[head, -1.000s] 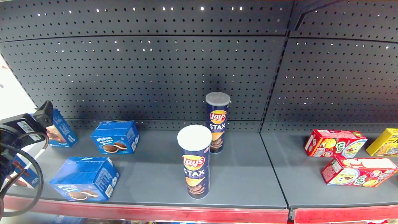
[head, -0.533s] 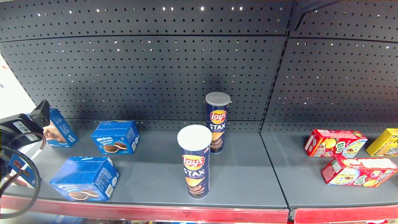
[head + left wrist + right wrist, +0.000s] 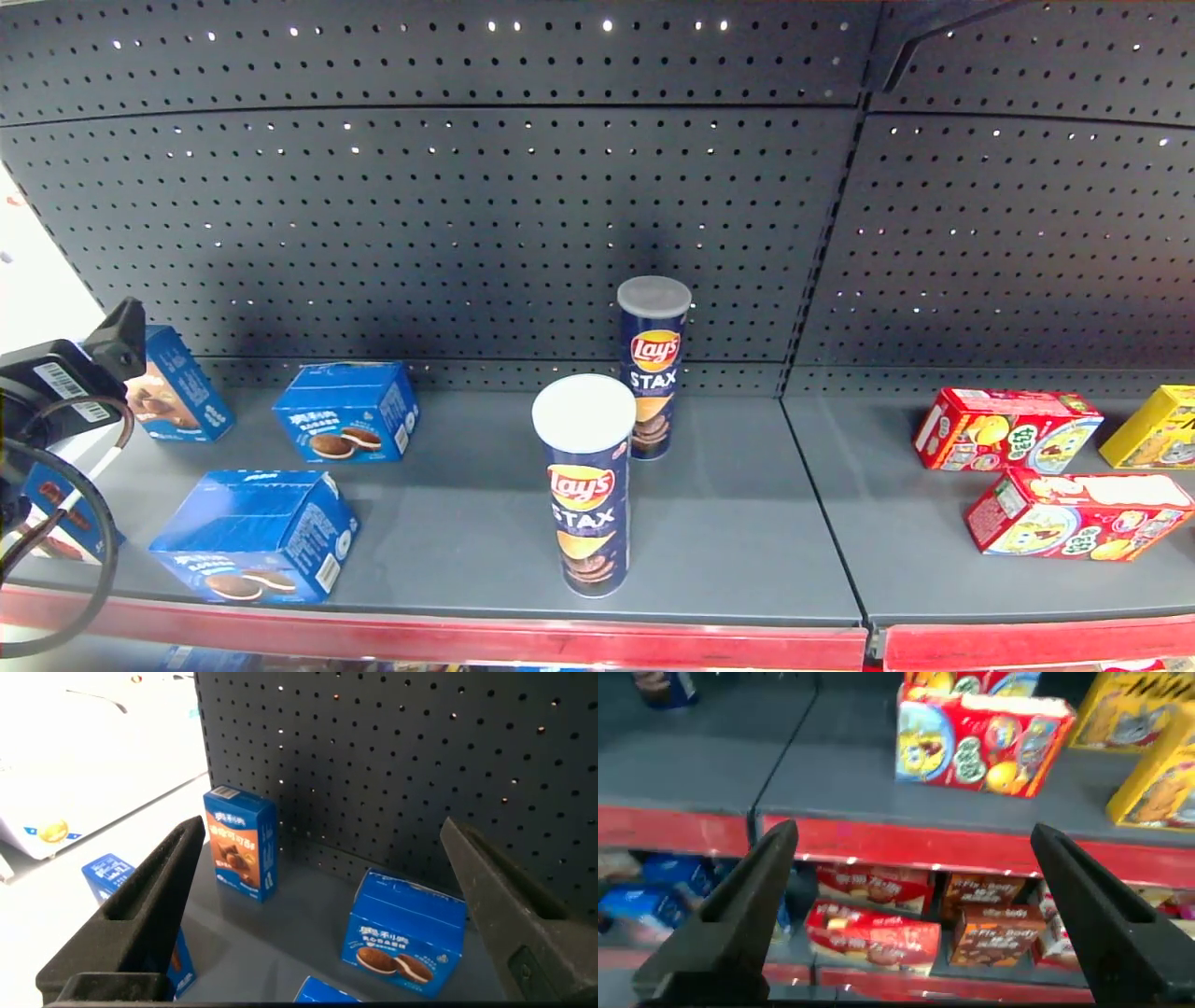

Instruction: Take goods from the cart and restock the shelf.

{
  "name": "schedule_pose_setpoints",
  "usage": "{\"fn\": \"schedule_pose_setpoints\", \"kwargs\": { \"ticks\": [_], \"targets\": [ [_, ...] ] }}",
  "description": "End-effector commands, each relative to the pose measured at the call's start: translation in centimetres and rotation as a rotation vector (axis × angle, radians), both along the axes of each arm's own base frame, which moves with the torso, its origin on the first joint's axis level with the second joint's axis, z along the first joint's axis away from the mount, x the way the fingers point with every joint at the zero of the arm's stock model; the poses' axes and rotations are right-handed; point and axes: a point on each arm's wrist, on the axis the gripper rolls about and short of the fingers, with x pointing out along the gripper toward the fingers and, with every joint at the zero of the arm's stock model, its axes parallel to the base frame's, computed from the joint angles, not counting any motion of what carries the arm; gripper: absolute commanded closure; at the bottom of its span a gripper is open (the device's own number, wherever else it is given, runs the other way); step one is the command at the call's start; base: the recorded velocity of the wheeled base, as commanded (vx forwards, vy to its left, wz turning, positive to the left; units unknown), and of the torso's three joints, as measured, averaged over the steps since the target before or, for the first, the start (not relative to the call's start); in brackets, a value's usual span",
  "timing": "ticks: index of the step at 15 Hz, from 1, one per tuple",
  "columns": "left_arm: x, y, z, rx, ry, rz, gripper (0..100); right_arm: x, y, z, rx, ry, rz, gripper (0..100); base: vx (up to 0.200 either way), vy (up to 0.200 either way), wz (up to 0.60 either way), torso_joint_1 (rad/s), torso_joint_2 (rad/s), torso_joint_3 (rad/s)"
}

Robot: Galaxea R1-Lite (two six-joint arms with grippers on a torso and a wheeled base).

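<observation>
Goods sit on the grey shelf (image 3: pixel 728 523): two chip cans (image 3: pixel 586 485) upright near the middle, one behind the other, with blue cookie boxes (image 3: pixel 347 411) to the left and red snack boxes (image 3: pixel 1004 429) beside a yellow box (image 3: pixel 1153 427) to the right. The left end effector (image 3: pixel 322 835) hangs at the shelf's left end near a small upright blue box (image 3: pixel 241 854), released and empty; the right end effector (image 3: pixel 913 835) is spread wide with nothing in it, facing the shelf's red front edge (image 3: pixel 971 845)
</observation>
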Motion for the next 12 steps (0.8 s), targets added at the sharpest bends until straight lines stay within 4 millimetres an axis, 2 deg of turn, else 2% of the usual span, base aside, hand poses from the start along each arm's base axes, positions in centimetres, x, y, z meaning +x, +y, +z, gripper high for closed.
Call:
{"fn": "schedule_pose_setpoints", "kwargs": {
  "ticks": [1,12],
  "targets": [
    [-0.32,0.05,0.0,-0.001,-0.005,0.001,0,-0.06,0.0,0.31,0.005,-0.009,-0.001,0,0.0,0.0,0.0,0.0,0.0,0.0],
    [-0.35,-0.11,0.14,0.013,-0.011,-0.048,0,0.14,-0.01,0.23,0.071,-0.044,-0.008,0,0.0,0.0,0.0,0.0,0.0,0.0]
  ]
}}
